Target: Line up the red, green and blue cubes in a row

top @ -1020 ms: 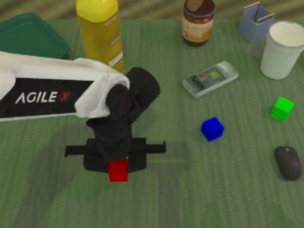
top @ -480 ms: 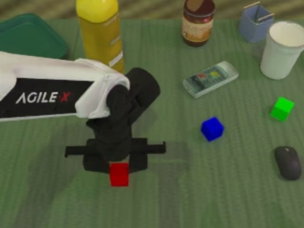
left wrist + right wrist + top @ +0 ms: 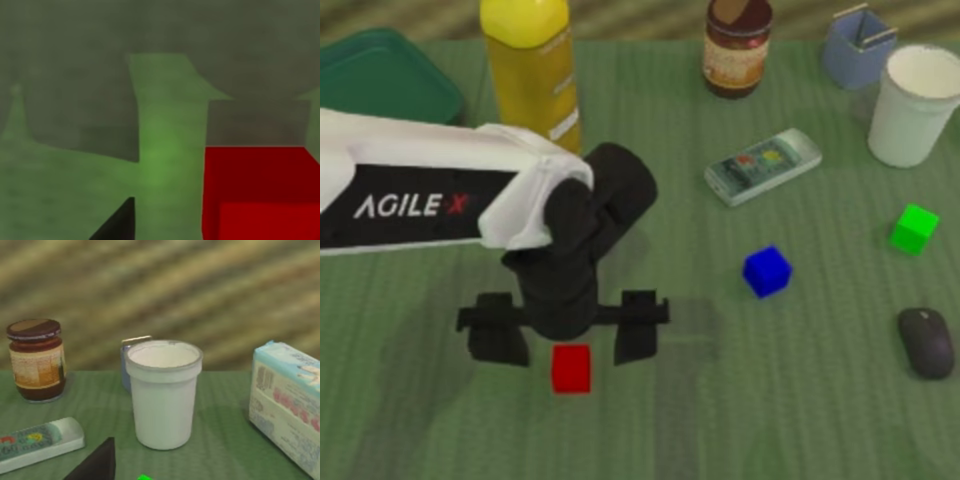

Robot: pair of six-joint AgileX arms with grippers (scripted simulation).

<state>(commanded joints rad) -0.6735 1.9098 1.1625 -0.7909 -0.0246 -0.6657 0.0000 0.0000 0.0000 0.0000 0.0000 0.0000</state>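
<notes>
In the top view the left gripper (image 3: 567, 338) hangs low over the green worktop (image 3: 770, 400) in the lower left-centre of the frame, its two black fingers (image 3: 500, 342) spread wide apart, one on each side of the red cube (image 3: 571, 368) and touching neither face. The red cube sits flat on the worktop just below the line between the fingers. The left wrist view shows the same cube (image 3: 260, 192) at the lower right of its frame, resting on the cloth with a dark finger tip (image 3: 117, 227) well apart from it. The blue cube (image 3: 766, 271) lies right of centre, well apart from the red one, and the green cube (image 3: 914, 228) lies farther right, near the frame's right edge, above a black mouse (image 3: 925, 342). Along the upper edge stand a yellow bottle (image 3: 532, 65), a brown jar (image 3: 736, 45), a blue box (image 3: 858, 47) and a white cup (image 3: 912, 105); a remote (image 3: 763, 166) lies below the jar, and a green tray (image 3: 385, 75) fills the upper left corner. The right arm does not appear in the top view; its wrist view faces the white cup, and whether its fingers are spread or closed cannot be told.
</notes>
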